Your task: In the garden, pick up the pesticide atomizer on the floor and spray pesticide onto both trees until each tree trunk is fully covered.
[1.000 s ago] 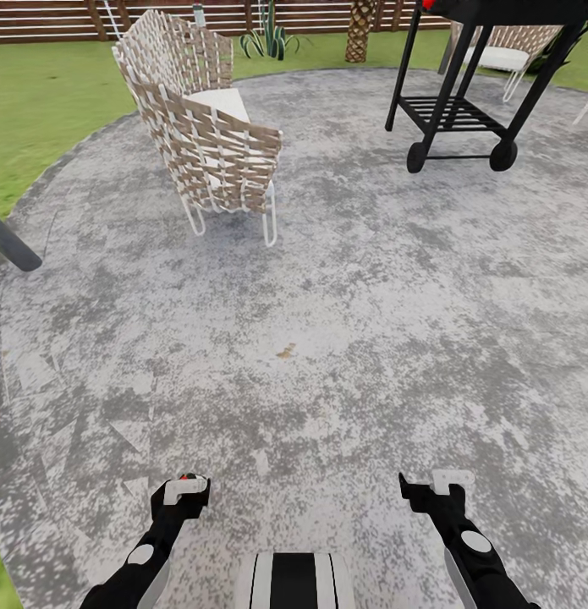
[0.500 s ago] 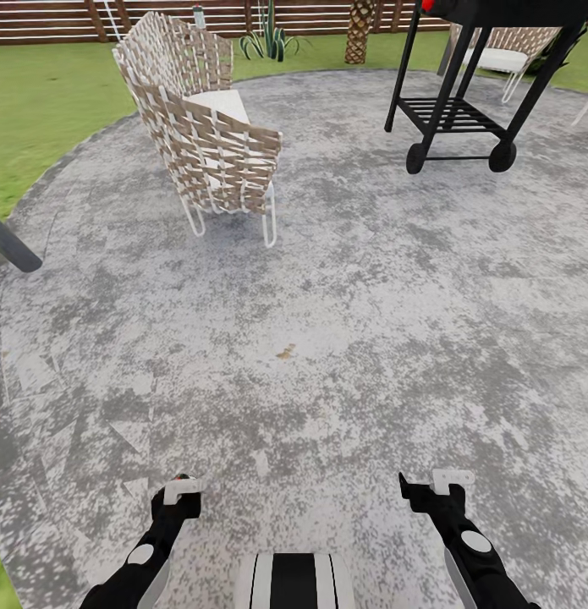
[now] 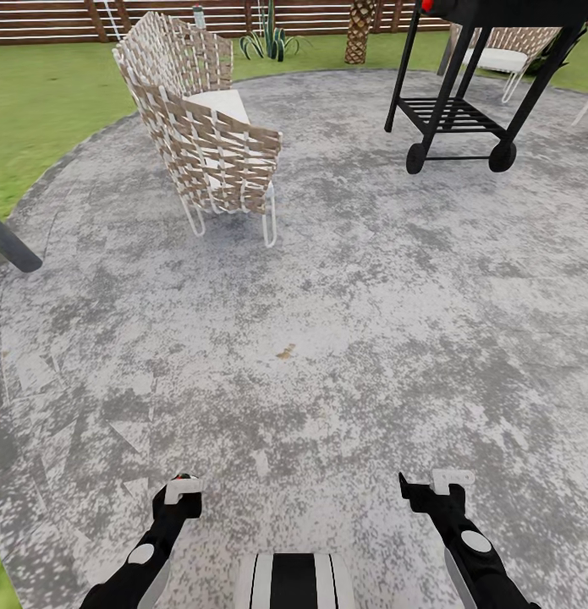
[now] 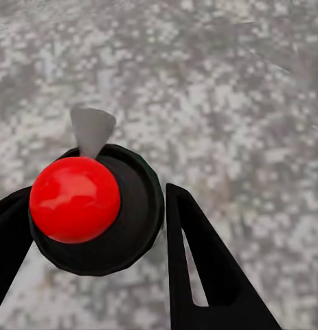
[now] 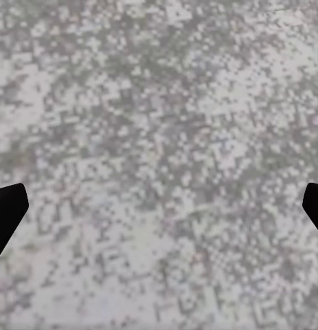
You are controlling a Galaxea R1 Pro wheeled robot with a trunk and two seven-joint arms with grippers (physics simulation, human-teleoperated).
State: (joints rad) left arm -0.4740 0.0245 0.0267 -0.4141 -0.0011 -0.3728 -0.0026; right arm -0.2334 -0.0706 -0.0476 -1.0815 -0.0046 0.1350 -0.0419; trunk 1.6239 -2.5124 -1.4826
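Note:
The pesticide atomizer (image 4: 124, 227), a black bottle with a red cap seen from above, sits between the two black fingers of my left gripper (image 4: 93, 206), which touch it on both sides. In the head view a sliver of its red cap (image 3: 184, 477) peeks over the left gripper (image 3: 182, 497), low over the grey speckled floor (image 3: 327, 296) near my base. My right gripper (image 3: 437, 489) hangs open over bare paving, with its fingertips (image 5: 9, 206) at the far edges of the right wrist view and nothing between them.
A woven lounge chair (image 3: 205, 127) stands ahead on the left. A black wheeled grill cart (image 3: 458, 101) stands ahead on the right, with a second chair (image 3: 501, 51) behind it. Lawn (image 3: 48, 93), a slat fence (image 3: 57, 17) and a scaly brown trunk (image 3: 359, 30) lie beyond the paving's curved edge.
The left gripper's fingers have drawn together around the atomizer and the gripper sits slightly lower. The right arm and the view have not moved.

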